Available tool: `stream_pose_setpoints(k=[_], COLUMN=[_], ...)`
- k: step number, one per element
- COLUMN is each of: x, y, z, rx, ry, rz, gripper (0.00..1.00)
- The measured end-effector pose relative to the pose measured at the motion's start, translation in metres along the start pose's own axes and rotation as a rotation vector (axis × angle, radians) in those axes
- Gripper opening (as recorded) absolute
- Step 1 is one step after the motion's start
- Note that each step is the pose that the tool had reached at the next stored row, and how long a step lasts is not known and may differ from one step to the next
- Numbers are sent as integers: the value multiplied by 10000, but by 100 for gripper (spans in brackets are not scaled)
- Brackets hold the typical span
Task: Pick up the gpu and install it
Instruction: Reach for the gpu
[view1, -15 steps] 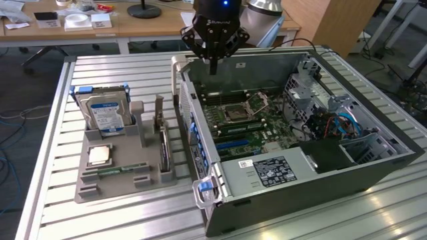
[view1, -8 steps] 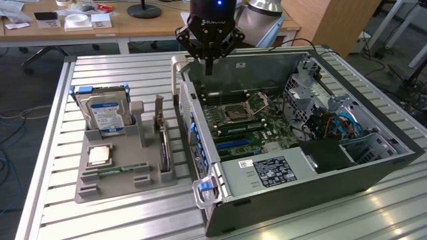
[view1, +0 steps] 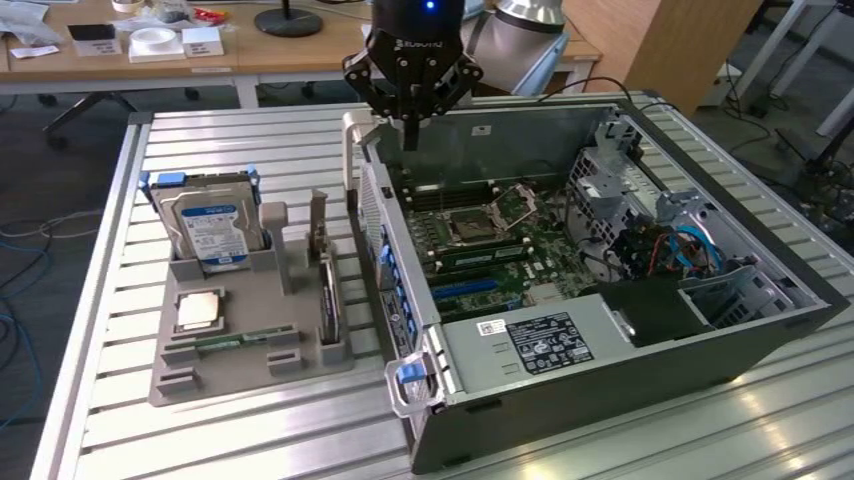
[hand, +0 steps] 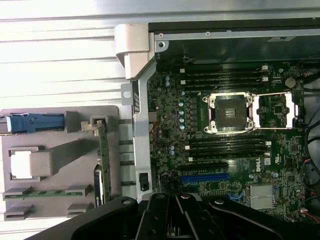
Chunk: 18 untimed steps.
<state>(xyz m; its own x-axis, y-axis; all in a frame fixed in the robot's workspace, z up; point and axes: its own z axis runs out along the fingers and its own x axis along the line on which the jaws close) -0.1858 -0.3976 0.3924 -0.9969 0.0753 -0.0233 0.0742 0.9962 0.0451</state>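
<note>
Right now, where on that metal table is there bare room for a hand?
Bare table slats lie beyond the grey tray toward the far edge, and before it at the near edge. Crowded: the narrow strip between the tray's upright gpu and the computer case, whose far corner the claw hangs over.

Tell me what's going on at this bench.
The arm's gripper hangs shut, with nothing visibly in it, over the open computer case, near the wall on the tray side. The gpu stands on edge in the gray tray beside the case, apart from the gripper, so it is not yet picked up. A hard drive and a RAM stick sit in the same tray.
</note>
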Motion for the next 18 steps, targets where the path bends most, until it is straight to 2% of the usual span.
stream_pose_setpoints(k=[18], x=[87], y=[-4], z=[-2], rx=[-1], ry=[0], rz=[0], gripper=[14])
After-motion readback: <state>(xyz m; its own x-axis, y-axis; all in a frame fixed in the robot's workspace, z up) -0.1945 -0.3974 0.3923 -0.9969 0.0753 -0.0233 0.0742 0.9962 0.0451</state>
